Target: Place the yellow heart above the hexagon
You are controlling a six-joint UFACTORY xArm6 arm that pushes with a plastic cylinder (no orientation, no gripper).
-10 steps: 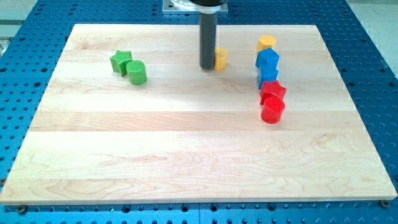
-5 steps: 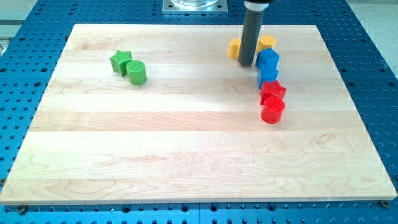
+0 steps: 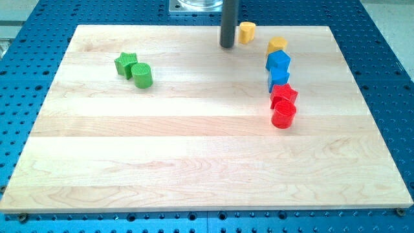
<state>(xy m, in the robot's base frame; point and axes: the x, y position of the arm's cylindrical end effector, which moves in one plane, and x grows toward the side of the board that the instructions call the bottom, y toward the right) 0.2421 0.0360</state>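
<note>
Two yellow blocks sit near the view's top edge: the yellow heart (image 3: 246,32), just right of my tip (image 3: 226,46) (close, possibly touching), and the yellow hexagon (image 3: 277,45) lower right of it. Below run two blue blocks (image 3: 279,63), a red block (image 3: 284,96) and red cylinder (image 3: 283,115). I carry no jaws, only a rod.

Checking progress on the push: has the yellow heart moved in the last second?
Yes. The yellow heart went toward the view's upper right, now up-left of the yellow hexagon.
</note>
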